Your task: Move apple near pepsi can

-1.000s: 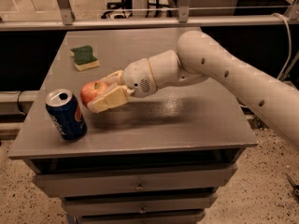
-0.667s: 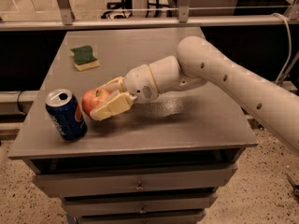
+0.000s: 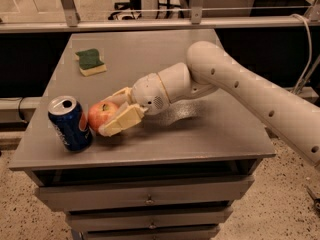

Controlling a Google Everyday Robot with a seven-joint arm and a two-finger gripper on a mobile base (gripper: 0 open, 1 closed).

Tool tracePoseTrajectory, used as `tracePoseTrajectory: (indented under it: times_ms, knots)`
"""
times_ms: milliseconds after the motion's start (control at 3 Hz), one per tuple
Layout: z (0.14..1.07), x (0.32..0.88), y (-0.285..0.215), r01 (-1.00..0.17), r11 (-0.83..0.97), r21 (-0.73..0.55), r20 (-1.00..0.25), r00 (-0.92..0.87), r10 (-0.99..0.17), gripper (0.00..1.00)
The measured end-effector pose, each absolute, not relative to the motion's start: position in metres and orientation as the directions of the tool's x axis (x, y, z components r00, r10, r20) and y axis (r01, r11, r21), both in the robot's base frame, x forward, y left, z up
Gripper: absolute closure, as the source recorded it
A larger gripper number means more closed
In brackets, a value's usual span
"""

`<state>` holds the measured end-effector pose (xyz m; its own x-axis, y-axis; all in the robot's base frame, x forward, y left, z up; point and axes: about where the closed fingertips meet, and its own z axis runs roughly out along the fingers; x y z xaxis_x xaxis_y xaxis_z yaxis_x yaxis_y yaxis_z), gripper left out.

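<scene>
The red apple [image 3: 101,115] with yellowish patches sits low at the table's front left, right beside the dark blue pepsi can [image 3: 69,123], which stands upright near the front left corner. My gripper [image 3: 110,113] reaches in from the right with its cream fingers on both sides of the apple, opening to release it. The near finger [image 3: 122,121] lies along the apple's front, the far finger [image 3: 118,94] behind it. The apple and can are almost touching.
A green-and-yellow sponge [image 3: 91,62] lies at the back left of the grey table [image 3: 200,129]. My white arm [image 3: 240,89] crosses the table from the right. Drawers are below the table's front edge. A metal rail runs behind the table.
My gripper has carried the apple down and slightly right, lowering it toward the tabletop beside the can. The can and sponge have not moved.
</scene>
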<state>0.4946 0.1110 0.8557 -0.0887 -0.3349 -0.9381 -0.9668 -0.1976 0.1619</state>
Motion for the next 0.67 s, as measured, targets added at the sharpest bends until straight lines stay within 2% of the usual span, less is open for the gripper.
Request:
tracePoseTrajectory:
  times_ms: [333, 667]
  knots:
    - [0.8530, 0.4912, 0.1122, -0.964, -0.220, 0.152, -0.937, -0.070, -0.341, 0.19]
    - [0.8516, 0.4899, 0.1120, -0.961, -0.234, 0.145, -0.937, -0.058, -0.345, 0.00]
